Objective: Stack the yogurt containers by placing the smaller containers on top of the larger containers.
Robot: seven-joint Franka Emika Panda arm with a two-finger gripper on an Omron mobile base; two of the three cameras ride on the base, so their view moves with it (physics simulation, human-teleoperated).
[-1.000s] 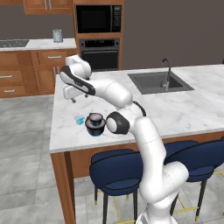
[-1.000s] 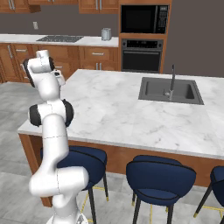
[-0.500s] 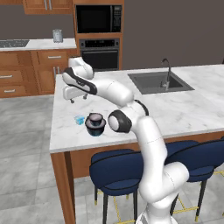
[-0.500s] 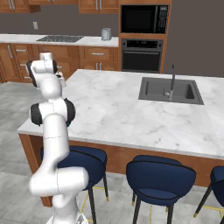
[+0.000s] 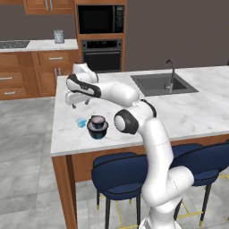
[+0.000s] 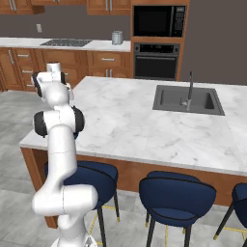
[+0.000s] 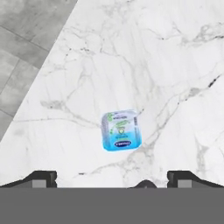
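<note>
Right now the light-blue cup [image 7: 121, 130] sits just below centre of the hand view, on bare marble, nothing touching it. In the left base view the same cup [image 5: 81, 122] is left of centre, just beside the small dark tub [image 5: 97, 121], which already looks nested in the wide dark tub [image 5: 97, 130]. My claw [image 5: 76, 99] hangs above and slightly up-frame of the cup, jaws fully apart, holding nothing. Fingertips [image 7: 41, 177] straddle the bottom of the hand view; the cup lies between them, slightly up-frame. It looks roughly square from above, no clear long axis. My read: short drop, then close.
</note>
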